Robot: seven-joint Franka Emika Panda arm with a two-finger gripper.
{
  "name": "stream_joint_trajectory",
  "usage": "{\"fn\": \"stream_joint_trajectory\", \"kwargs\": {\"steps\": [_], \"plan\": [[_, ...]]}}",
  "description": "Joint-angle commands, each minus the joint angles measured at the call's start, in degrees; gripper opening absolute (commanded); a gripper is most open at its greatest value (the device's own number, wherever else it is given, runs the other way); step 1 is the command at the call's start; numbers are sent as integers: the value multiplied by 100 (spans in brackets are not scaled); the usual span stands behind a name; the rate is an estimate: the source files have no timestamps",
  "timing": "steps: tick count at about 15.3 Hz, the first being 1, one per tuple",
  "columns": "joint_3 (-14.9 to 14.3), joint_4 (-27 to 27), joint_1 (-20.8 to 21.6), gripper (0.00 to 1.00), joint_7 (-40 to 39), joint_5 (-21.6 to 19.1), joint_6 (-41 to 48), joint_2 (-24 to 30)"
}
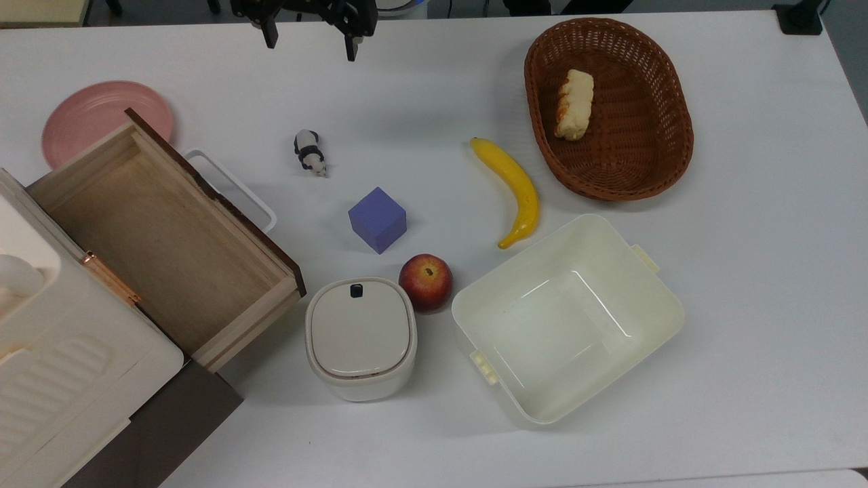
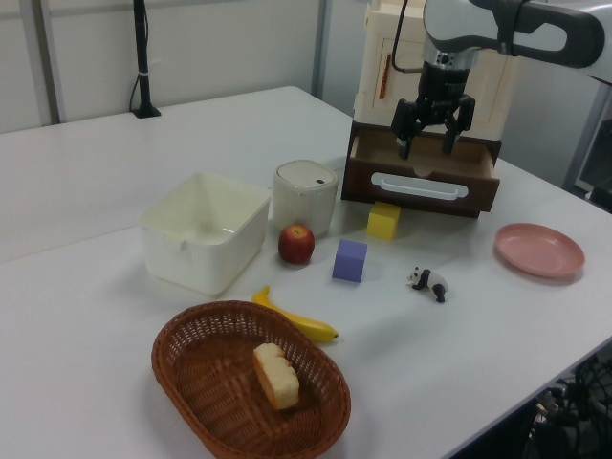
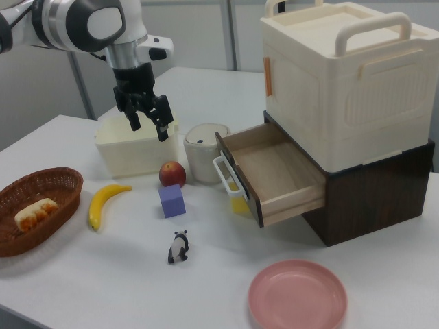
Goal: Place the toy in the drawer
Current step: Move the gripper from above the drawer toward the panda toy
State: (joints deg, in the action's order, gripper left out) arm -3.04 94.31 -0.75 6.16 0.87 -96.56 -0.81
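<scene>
The toy (image 1: 310,152) is a tiny black-and-white panda figurine standing on the white table, just to the top view's right of the drawer handle; I also see the toy (image 2: 427,282) in the left view and the toy (image 3: 179,248) in the right view. The drawer (image 1: 156,237) is pulled open and nothing lies in it, with a dark front panel and white loop handle; it shows as drawer (image 2: 421,186) and drawer (image 3: 274,171). My gripper (image 1: 311,42) hangs high above the table, open and holding nothing, apart from the toy; gripper (image 2: 426,143), gripper (image 3: 149,127).
Near the toy sit a purple cube (image 1: 378,219), an apple (image 1: 426,282), a banana (image 1: 513,190) and a white lidded jar (image 1: 360,335). A cream tub (image 1: 651,298), a wicker basket (image 1: 671,102) holding bread, and a pink plate (image 1: 88,115) stand around. A yellow block (image 2: 384,220) lies before the drawer.
</scene>
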Motion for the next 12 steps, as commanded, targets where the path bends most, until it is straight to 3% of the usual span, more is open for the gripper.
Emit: {"fn": "stream_joint_trajectory", "kwargs": {"steps": [1,12], "plan": [[-21,52,-21,100,-279,-192,146,125],[-30,52,-74,100,-291,-281,120,134]]}}
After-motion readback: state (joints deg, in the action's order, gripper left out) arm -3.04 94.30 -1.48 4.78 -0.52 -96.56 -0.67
